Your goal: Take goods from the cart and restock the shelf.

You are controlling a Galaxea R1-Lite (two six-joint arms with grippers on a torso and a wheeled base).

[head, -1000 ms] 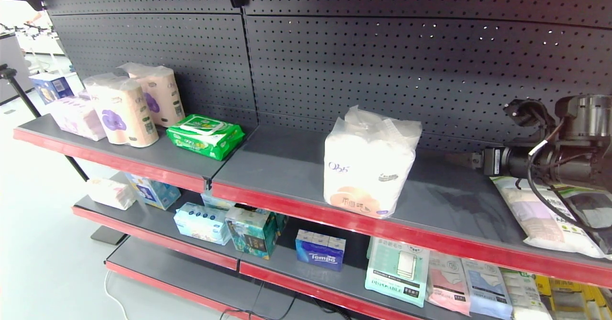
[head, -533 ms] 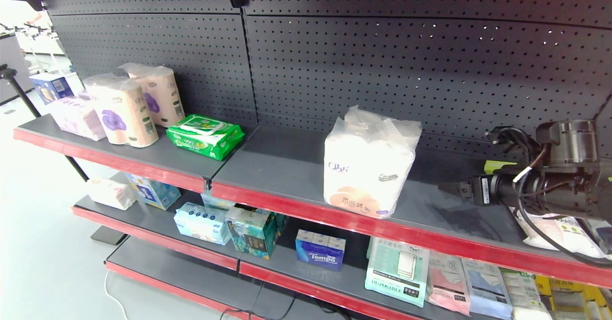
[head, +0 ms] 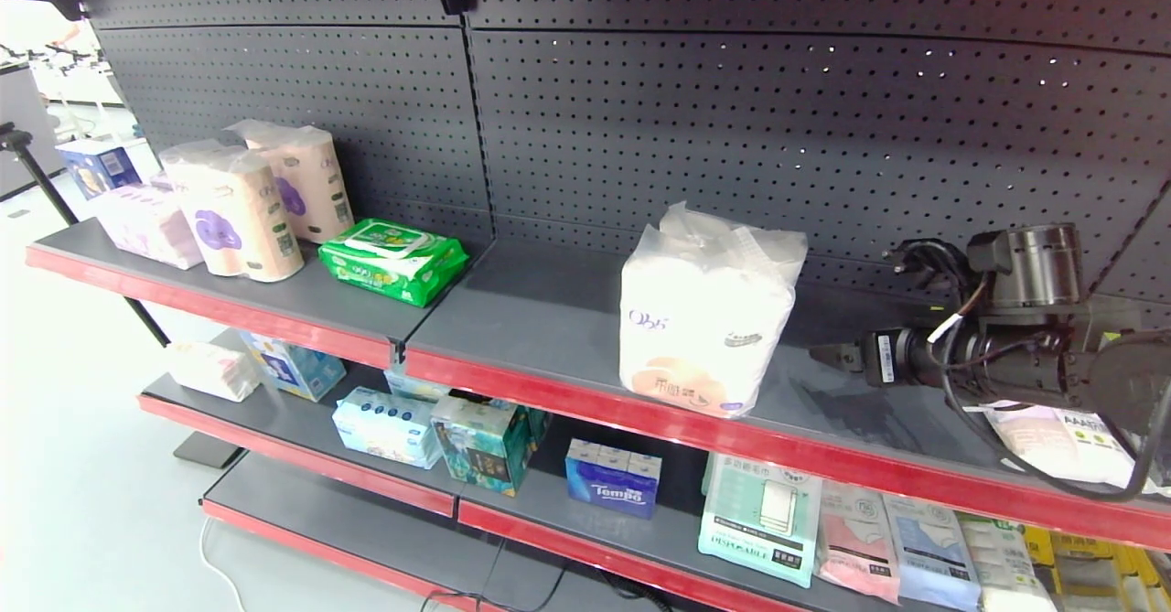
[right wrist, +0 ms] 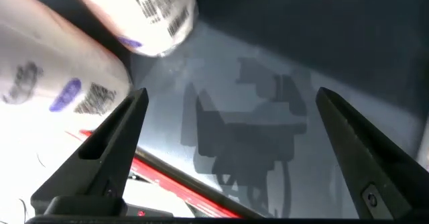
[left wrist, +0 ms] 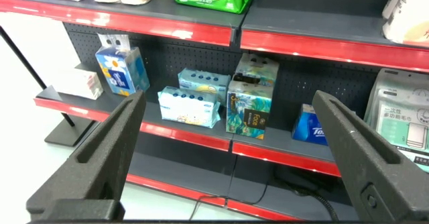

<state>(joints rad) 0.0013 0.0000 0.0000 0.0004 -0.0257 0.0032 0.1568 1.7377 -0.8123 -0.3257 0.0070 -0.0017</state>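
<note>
Flat pack (head: pixel 1066 438): white plastic bag with pale print, lying flat at the upper shelf's right end, partly hidden.
Roll pack (head: pixel 704 310): white, upright, mid-shelf.
Shelf (head: pixel 549 310): grey boards, red front edges, perforated back.

Right gripper (head: pixel 821 354) shifted leftward and lowered above shelf (head: pixel 549 315), drawn away from flat white pack (head: pixel 1052 438), brought nearer tissue bundle (head: pixel 704 310).
</note>
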